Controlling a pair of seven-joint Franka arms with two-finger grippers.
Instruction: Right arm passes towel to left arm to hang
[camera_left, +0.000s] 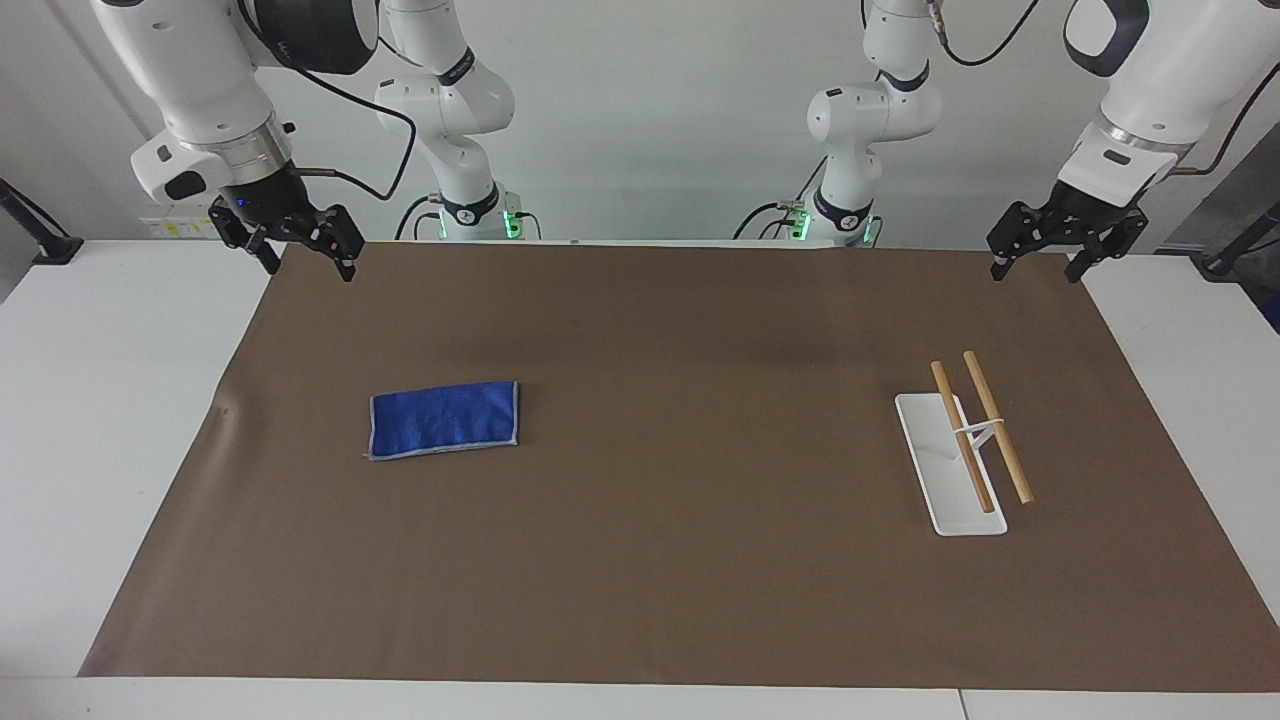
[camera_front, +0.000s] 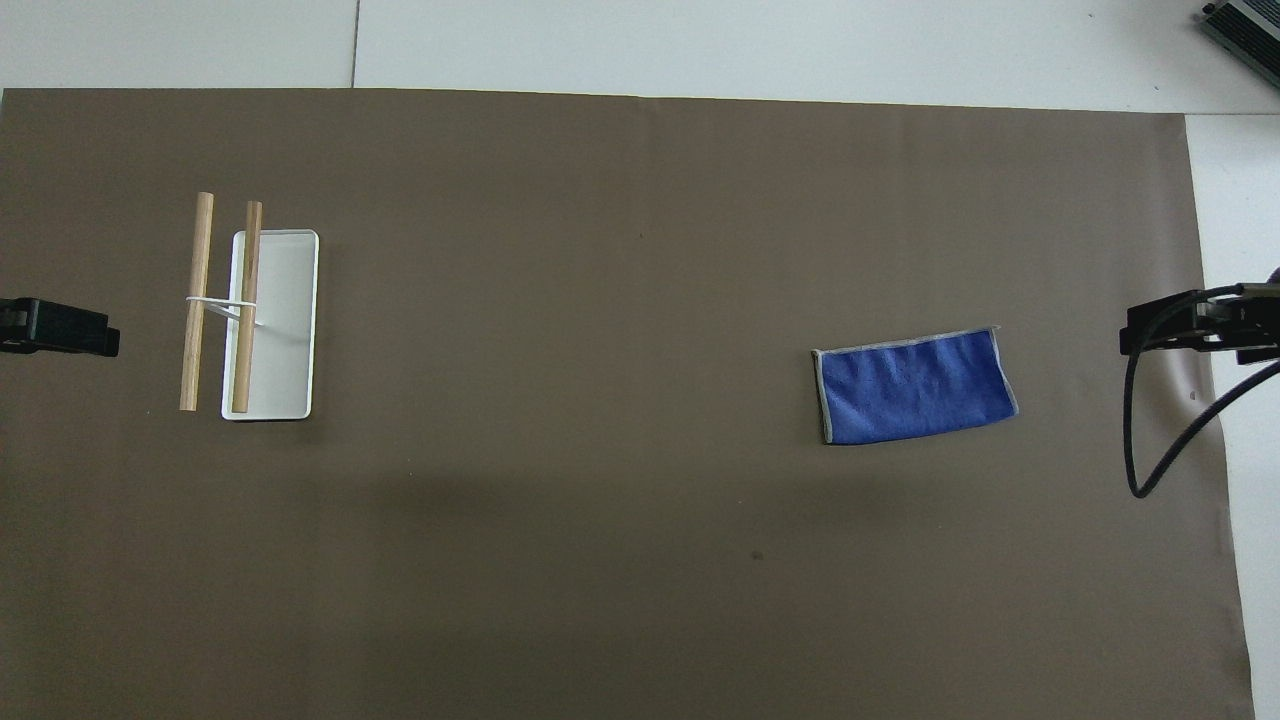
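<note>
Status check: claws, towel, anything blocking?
Right claw open, raised at its end of the mat. Left claw open, waiting at its end. Towel flat on mat, untouched. Rack bare; nothing between them.

A brown mat (camera_left: 660, 560) covers the white table (camera_left: 110, 400).
</note>
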